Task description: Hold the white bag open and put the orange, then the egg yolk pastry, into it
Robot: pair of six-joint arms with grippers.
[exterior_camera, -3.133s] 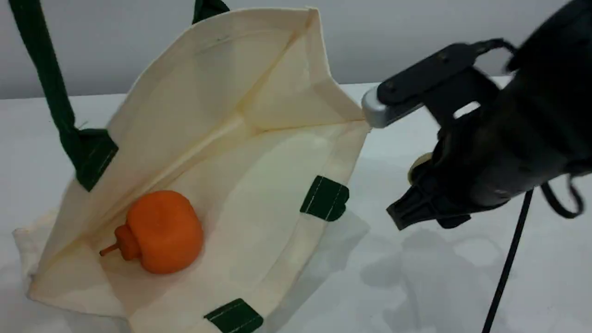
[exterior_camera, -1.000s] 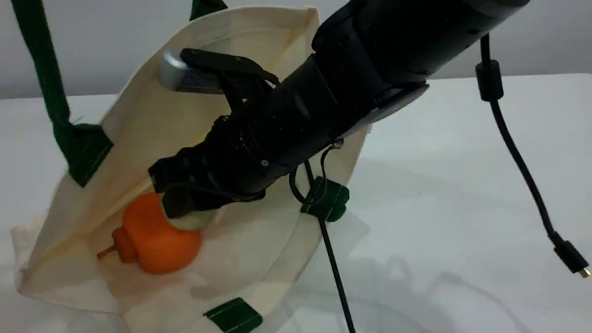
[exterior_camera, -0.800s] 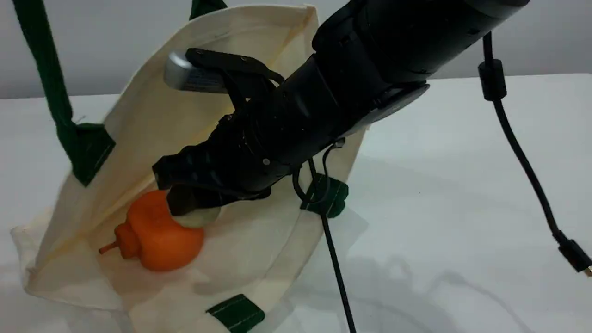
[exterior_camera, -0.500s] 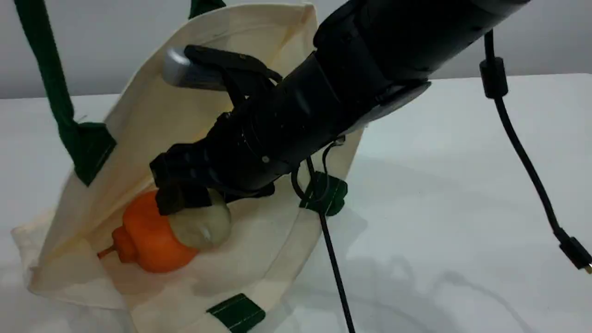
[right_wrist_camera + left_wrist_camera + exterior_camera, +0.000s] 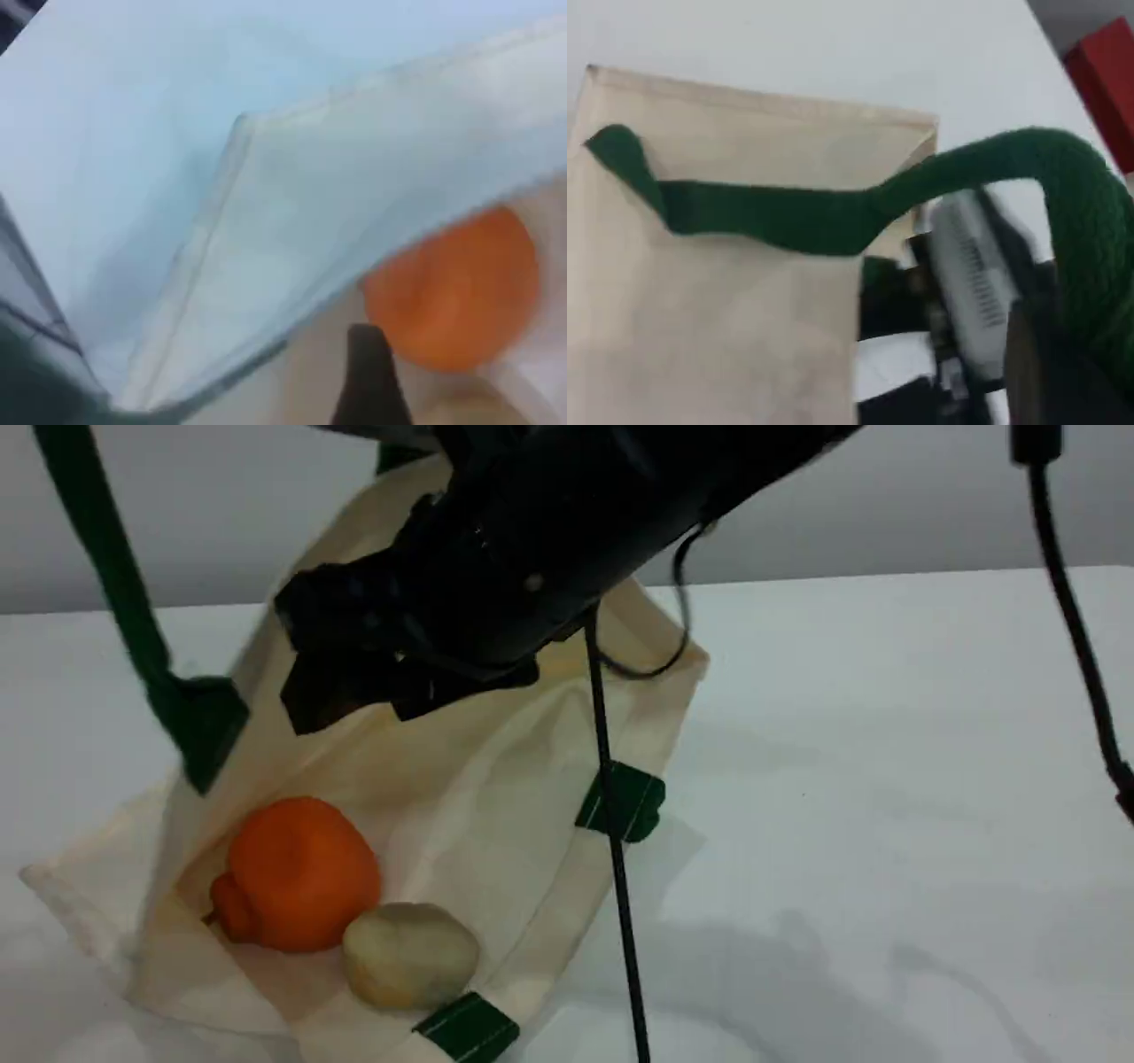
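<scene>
Judging by how things lie, both placements look done: the orange and the pastry rest inside the bag, low in its near corner, touching side by side, the pastry nearer the camera and close to a green patch on the rim. The right gripper hangs above them over the bag's mouth, blurred, its jaws apart with nothing between them. The left gripper is closed on the strap, which rises taut out of the scene view's top left and keeps that side of the bag up. What seems left is only to clear the right arm from the mouth and let the strap go. The bag is cream canvas, slumped and creased on the white table, its mouth gaping toward the camera. The orange is bright, rounded and knobbed on its left side; the pastry is a pale beige, matte lump, a little smaller.
</scene>
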